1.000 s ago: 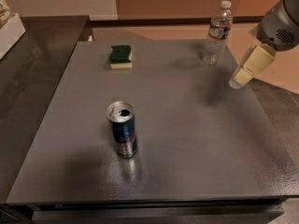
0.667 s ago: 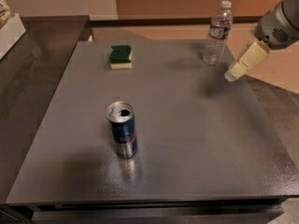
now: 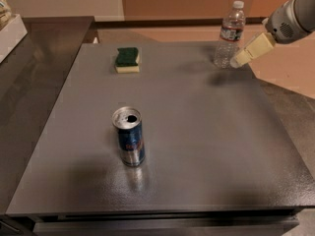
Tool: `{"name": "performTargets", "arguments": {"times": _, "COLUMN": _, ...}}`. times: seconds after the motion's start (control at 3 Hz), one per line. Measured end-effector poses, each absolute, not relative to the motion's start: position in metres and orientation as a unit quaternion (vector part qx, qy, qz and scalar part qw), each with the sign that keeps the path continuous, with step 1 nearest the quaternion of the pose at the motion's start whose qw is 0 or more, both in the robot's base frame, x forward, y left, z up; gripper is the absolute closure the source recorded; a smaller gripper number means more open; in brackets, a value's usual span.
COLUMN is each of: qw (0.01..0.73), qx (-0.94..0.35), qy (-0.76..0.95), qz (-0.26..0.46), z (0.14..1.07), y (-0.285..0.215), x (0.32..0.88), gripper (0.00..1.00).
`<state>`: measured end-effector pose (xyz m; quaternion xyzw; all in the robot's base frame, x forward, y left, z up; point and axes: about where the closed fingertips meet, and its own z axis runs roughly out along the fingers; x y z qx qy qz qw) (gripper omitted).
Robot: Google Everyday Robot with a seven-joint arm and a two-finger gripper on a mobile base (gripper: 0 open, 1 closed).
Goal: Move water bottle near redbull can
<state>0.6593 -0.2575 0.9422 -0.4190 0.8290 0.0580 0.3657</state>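
Observation:
The water bottle (image 3: 229, 35) stands upright at the far right corner of the grey table (image 3: 197, 127). It is clear ribbed plastic with a white cap and a dark label band. The redbull can (image 3: 129, 136) stands upright in the near left-middle of the table, blue and silver, with its open top showing. My gripper (image 3: 238, 60) comes in from the upper right on a grey arm. Its cream tip is right beside the bottle's right side, well above the table. I cannot tell whether it touches the bottle.
A green and yellow sponge (image 3: 127, 59) lies at the far left-middle of the table. A white box (image 3: 10, 33) sits on the dark counter at the left. The table's left edge borders a dark counter (image 3: 295, 112).
My gripper has moved to the left, from the right side of the table to right beside the water bottle. The bottle and the can have not moved.

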Motion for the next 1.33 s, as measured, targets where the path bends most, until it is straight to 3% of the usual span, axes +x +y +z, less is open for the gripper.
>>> {"name": "performTargets", "arguments": {"times": 1.0, "qw": 0.434, "qx": -0.370, "qy": 0.815, "qz": 0.104, "z": 0.939, "y": -0.243, "x": 0.739, "gripper": 0.00}}
{"name": "performTargets", "arguments": {"times": 1.33, "qw": 0.445, "qx": -0.366, "qy": 0.808, "qz": 0.123, "z": 0.943, "y": -0.230, "x": 0.752, "gripper": 0.18}}
